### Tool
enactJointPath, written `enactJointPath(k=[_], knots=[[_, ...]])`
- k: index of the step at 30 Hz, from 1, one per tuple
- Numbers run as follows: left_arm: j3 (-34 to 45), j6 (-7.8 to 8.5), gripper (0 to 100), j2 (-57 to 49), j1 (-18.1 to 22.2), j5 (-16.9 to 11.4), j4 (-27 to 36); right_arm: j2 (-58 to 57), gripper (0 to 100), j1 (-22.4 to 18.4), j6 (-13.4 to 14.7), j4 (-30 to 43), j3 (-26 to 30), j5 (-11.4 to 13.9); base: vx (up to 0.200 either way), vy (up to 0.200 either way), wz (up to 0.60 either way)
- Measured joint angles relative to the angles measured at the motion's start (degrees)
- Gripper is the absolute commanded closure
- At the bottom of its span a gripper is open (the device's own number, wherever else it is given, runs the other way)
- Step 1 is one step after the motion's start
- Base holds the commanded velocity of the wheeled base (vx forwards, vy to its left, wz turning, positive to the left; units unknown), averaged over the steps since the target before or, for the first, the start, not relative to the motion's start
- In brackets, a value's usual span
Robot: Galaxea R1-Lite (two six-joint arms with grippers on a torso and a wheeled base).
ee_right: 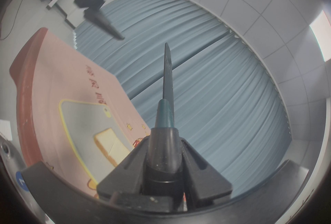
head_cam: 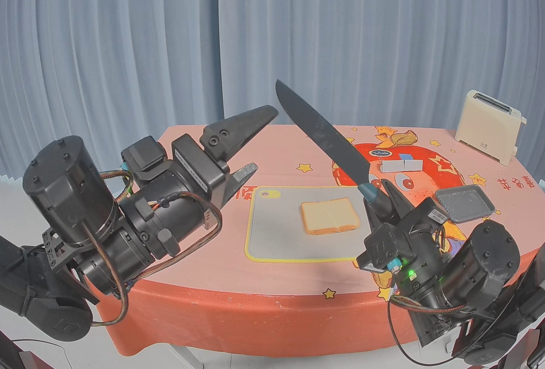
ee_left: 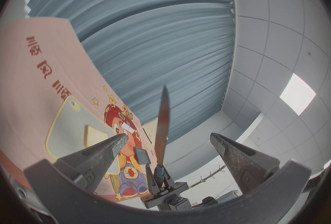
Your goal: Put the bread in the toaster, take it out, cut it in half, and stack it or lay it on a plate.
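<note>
**Head view.** The right hand (head_cam: pixel 383 199) is clamping the teal-collared handle of the knife (head_cam: pixel 323 137). The dark blade is slanting up and to the left, raised above the bread (head_cam: pixel 330 215). The bread is lying flat on the yellow-edged cutting board (head_cam: pixel 272 228) in the middle of the table (head_cam: pixel 227 268). The left hand (head_cam: pixel 262 140) is hanging left of the board, jaws spread wide and holding nothing. The toaster (head_cam: pixel 489 127) is standing at the far right corner, and a grey tray (head_cam: pixel 464 202) is lying just beside the right hand.

**Wrist views.** These are adding the ceiling panels (ee_left: pixel 276 45). The left wrist view is presenting the blade's flat side.

**Markings.** Red characters (head_cam: pixel 516 181) are running along the table cover. A mark on the toaster front is too small to read.
</note>
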Motion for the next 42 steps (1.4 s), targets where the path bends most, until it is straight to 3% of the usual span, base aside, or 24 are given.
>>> enactJointPath(k=[2,5,9,14,18,24,26,30,37,42], knots=[[0.26,2.49,0,-0.77,0.05,0.00,0.00,-0.88,100,-0.04,-0.02,3.01,0.17,0.00,0.000,0.000,0.00],[0.74,4.92,0,-1.68,0.05,-0.04,0.00,-2.73,100,-0.11,0.00,9.92,0.21,0.07,0.000,0.000,0.00],[1.18,6.57,0,-2.60,-0.10,-0.09,0.00,-6.21,100,-0.09,0.01,22.93,-0.66,0.22,0.000,0.000,0.00],[1.49,7.39,0,-3.36,-0.67,-0.15,0.01,-10.64,100,0.09,1.32,39.57,-4.21,0.40,0.000,0.000,0.00],[1.63,7.74,0,-3.75,-1.02,-0.15,0.06,-13.35,100,0.22,5.07,52.99,-10.08,0.76,0.000,0.000,0.00],[1.85,8.05,0,-4.08,-1.39,-0.22,0.09,-15.69,100,-0.69,15.20,67.96,-22.10,4.43,0.000,0.000,0.00],[1.94,8.11,0,-4.16,-1.46,-0.26,0.06,-15.93,100,-1.74,19.52,72.01,-25.41,6.81,0.000,0.000,0.00],[2.01,8.22,0,-4.27,-1.55,-0.33,0.00,-15.93,100,-4.88,24.99,78.96,-29.54,15.13,0.000,0.000,0.00],[2.47,8.59,0,-4.38,-1.44,-0.33,-0.22,-15.54,100,-11.12,29.51,84.10,-35.47,29.88,0.000,0.000,0.00],[2.93,8.81,0,-5.21,-1.33,-0.33,-0.33,-14.47,100,-13.90,38.05,87.44,-40.27,36.05,0.000,0.000,0.00]])
